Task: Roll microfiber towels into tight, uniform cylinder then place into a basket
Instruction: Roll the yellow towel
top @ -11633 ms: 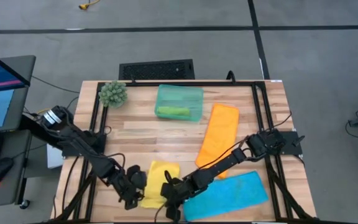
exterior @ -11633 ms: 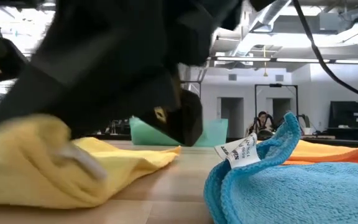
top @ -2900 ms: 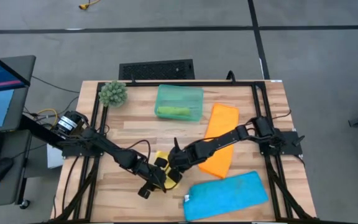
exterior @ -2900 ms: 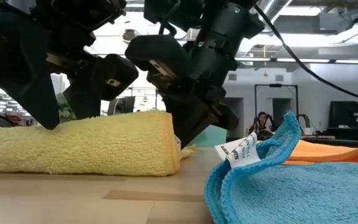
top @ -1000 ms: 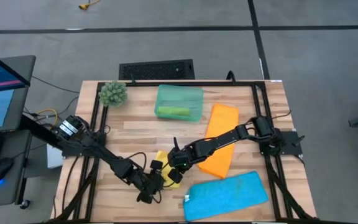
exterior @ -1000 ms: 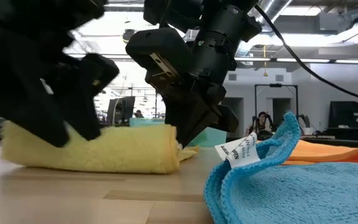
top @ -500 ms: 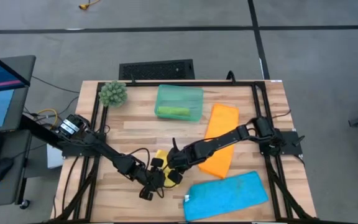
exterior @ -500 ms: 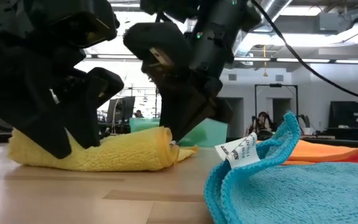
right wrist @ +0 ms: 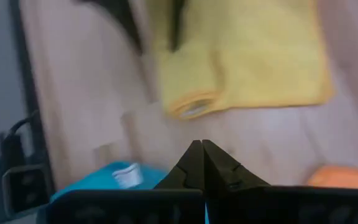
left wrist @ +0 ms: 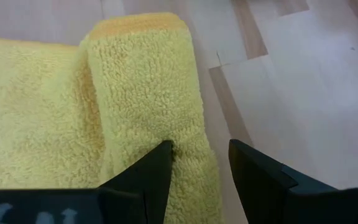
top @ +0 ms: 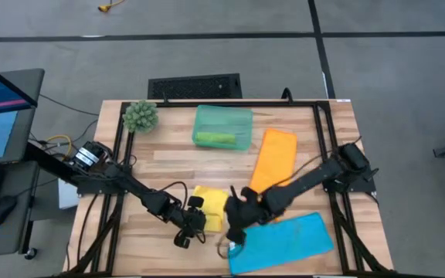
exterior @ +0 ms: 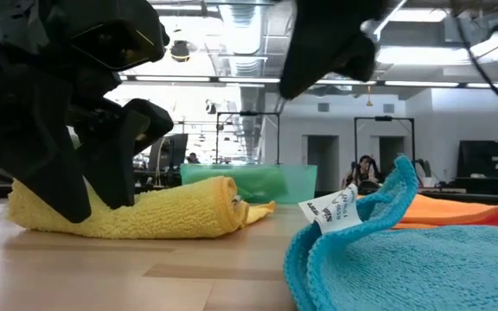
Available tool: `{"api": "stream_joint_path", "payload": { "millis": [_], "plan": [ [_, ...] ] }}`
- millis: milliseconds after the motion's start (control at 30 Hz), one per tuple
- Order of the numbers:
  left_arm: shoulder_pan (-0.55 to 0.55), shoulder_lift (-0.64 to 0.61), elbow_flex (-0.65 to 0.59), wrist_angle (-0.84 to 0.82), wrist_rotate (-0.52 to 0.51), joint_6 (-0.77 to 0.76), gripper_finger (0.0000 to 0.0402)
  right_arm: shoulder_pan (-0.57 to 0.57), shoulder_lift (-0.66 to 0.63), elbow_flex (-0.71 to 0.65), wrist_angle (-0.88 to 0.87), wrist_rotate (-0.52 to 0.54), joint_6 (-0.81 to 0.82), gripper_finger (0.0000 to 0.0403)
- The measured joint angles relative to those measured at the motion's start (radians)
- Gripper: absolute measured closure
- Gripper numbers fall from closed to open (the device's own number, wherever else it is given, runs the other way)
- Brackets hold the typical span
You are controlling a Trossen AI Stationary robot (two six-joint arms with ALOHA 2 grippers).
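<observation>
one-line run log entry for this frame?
stage: rolling | left gripper: open, straddling half-rolled yellow microfiber towel | right gripper: shut, empty, above table | teal plastic basket: holds green roll

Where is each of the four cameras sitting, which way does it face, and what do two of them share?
High view: overhead, straight down on the table, both arms and basket.
Low view: table height, looking level at the yellow towel and blue towel.
Left wrist view: the left gripper, open, astride the yellow roll.
Right wrist view: the right gripper, shut, raised above the table.
Shared: both wrist views show the yellow towel.
</observation>
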Motion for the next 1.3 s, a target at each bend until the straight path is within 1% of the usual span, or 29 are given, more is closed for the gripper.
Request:
{"api": "stream_joint_path", "payload": {
  "millis": [200, 233, 333, 367, 467, 533, 567, 633, 700, 867, 967, 1100, 1167, 1300],
  "plan": [
    [0.026, 0.0, 0.0, 0.002, 0.063, 0.0, 0.0249, 0.102, 0.024, -0.01, 0.123, 0.036, 0.003, 0.0383],
    [0.03, 0.0, 0.0, 0.001, 0.075, 0.0, 0.0249, 0.105, 0.038, -0.008, 0.166, 0.04, -0.001, 0.0379],
    [0.046, 0.0, 0.0, -0.001, 0.102, 0.004, 0.0249, 0.111, 0.056, -0.014, 0.174, 0.054, -0.056, 0.0366],
    [0.049, 0.0, 0.0, -0.005, 0.11, 0.007, 0.0249, 0.103, 0.07, -0.007, 0.205, 0.047, -0.071, 0.0361],
    [0.061, -0.001, 0.0, -0.004, 0.131, 0.008, 0.0249, 0.088, 0.093, -0.014, 0.176, -0.005, -0.093, 0.0343],
    [0.067, -0.001, 0.0, -0.003, 0.145, 0.009, 0.0249, 0.072, 0.122, -0.007, 0.234, -0.081, -0.133, 0.0327],
    [0.071, -0.001, 0.0, 0.0, 0.155, 0.014, 0.0249, 0.066, 0.128, -0.008, 0.235, -0.111, -0.163, 0.0318],
    [0.076, -0.001, 0.0, -0.001, 0.172, 0.026, 0.0249, 0.059, 0.145, -0.01, 0.249, -0.14, -0.232, 0.0296],
    [0.083, -0.001, 0.0, -0.001, 0.18, 0.024, 0.0249, 0.053, 0.16, -0.004, 0.272, -0.148, -0.296, 0.0272],
    [0.094, -0.001, 0.0, -0.002, 0.183, 0.008, 0.0249, 0.051, 0.158, -0.004, 0.295, -0.126, -0.486, 0.0216],
    [0.095, -0.002, 0.0, -0.003, 0.167, 0.003, 0.0249, 0.052, 0.158, -0.004, 0.294, -0.056, -0.589, 0.0195],
    [0.084, -0.009, 0.0, -0.013, 0.097, 0.002, 0.0249, 0.051, 0.158, -0.004, 0.292, 0.039, -0.68, 0.0183],
    [0.078, -0.01, 0.0, -0.008, 0.059, 0.007, 0.0249, 0.043, 0.158, -0.004, 0.294, 0.049, -0.713, 0.0182],
    [0.077, -0.01, 0.0, 0.008, 0.055, 0.008, 0.0249, 0.021, 0.157, -0.031, 0.302, 0.051, -0.776, 0.0186]
  ]
}}
